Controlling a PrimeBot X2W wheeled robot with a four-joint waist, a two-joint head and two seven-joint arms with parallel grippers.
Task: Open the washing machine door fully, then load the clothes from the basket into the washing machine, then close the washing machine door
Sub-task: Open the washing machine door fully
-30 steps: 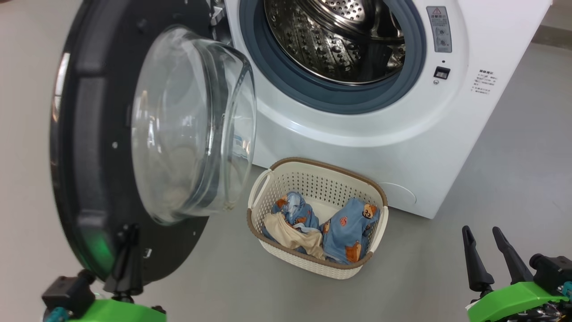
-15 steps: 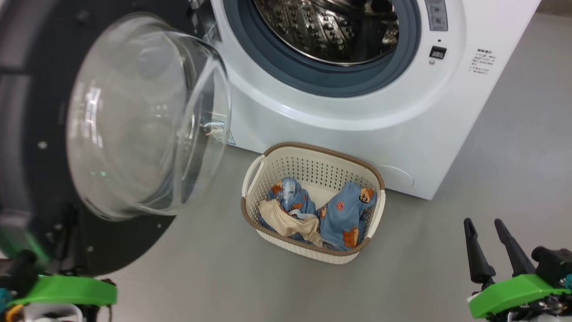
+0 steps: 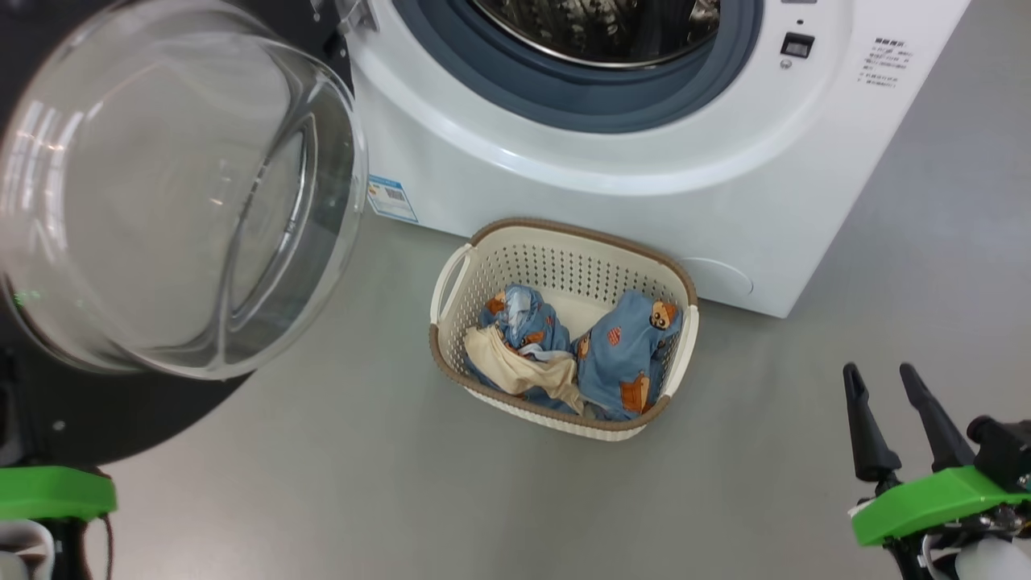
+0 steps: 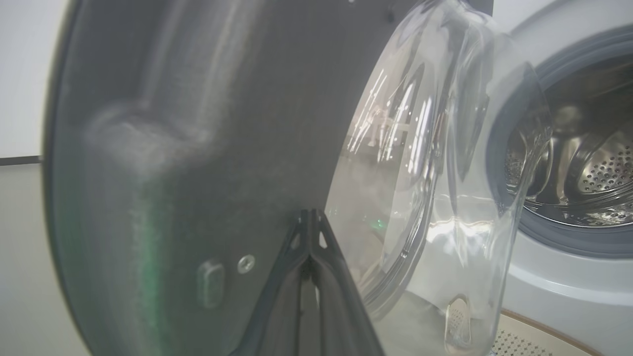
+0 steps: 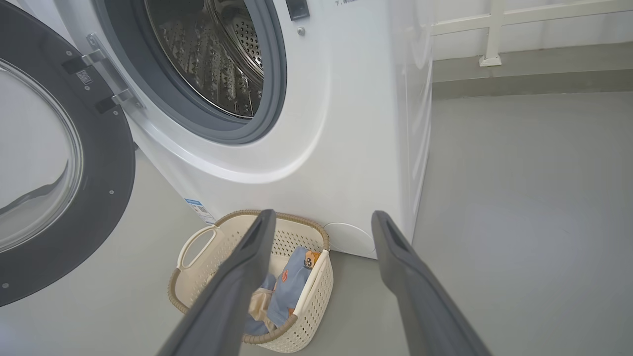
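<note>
Open washing machine door (image 3: 161, 201) partly cut off at left, blurred close up. Left tool (image 4: 309, 217) pinched together, empty, tips at door's black face. Right tool (image 3: 878, 379) spread wide, empty, well right of basket (image 3: 564, 234) holding clothes (image 3: 620, 354).

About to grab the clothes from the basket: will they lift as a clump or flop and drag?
Probably floppy: the clothes lie crumpled in soft folds, so a pinch will likely leave fabric trailing. The cream piece drapes over blue fabric, so both may come up together. The basket looks like thin perforated plastic, likely light, and may shift if fabric snags.
</note>
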